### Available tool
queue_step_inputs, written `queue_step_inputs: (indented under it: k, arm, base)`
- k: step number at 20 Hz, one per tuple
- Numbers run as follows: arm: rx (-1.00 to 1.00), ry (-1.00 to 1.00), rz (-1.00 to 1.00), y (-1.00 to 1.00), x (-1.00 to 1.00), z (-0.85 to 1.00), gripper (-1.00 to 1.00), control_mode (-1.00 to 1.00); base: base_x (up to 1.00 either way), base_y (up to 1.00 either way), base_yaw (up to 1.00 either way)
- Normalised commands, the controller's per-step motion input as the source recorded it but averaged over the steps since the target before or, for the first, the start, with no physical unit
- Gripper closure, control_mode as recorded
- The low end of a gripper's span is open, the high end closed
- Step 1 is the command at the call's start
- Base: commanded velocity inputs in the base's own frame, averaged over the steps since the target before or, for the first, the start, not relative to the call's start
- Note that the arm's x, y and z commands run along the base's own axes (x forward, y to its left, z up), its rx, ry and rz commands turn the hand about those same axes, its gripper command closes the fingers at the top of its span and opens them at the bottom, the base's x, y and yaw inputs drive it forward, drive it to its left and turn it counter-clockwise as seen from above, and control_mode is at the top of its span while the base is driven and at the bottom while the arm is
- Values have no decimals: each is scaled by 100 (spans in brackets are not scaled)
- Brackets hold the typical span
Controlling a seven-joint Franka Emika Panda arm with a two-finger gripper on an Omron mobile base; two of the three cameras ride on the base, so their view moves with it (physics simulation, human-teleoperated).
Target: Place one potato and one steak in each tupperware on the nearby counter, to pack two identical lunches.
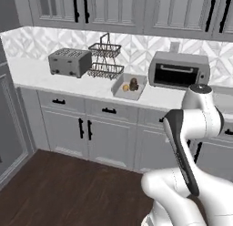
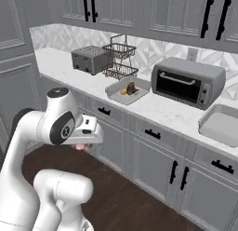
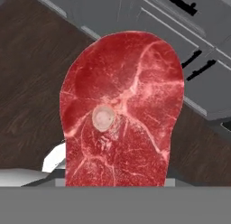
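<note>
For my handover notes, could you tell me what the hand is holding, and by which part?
The hand holds the red-pink steak, apparently by its near end; the exact contact is hidden.

Red steak (image 3: pixel 122 110) blocking the finger tips ahead of the hand camera, its lower end cut off at the bottom, gripper (image 2: pixel 82 145) tucked under the arm, second tupperware (image 2: pixel 221 125) clipped by the right edge

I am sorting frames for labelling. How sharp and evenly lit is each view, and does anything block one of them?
Left base view: soft, evenly lit, the arm covers the lower right. Right base view: soft, faint shadows under the toaster oven. Hand view: the red steak is sharp and blocks the centre; no glare.
</note>
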Motion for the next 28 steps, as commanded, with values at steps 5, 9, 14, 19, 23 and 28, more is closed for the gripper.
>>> queue_step_inputs:
  k: [5, 9, 14, 19, 23, 28]
  arm:
    - [0, 0, 0, 0, 0, 0, 100, 100]
    - [0, 0, 0, 0, 0, 0, 100, 100]
    - [0, 0, 0, 0, 0, 0, 100, 100]
    - [0, 0, 0, 0, 0, 0, 100, 100]
    - [0, 0, 0, 0, 0, 0, 100, 100]
    - [0, 0, 0, 0, 0, 0, 100, 100]
  base:
    - [-1, -90, -65]
    - [9, -93, -59]
    - [60, -34, -26]
    - [62, 1, 0]
    - [50, 19, -8]
    - [43, 45, -24]
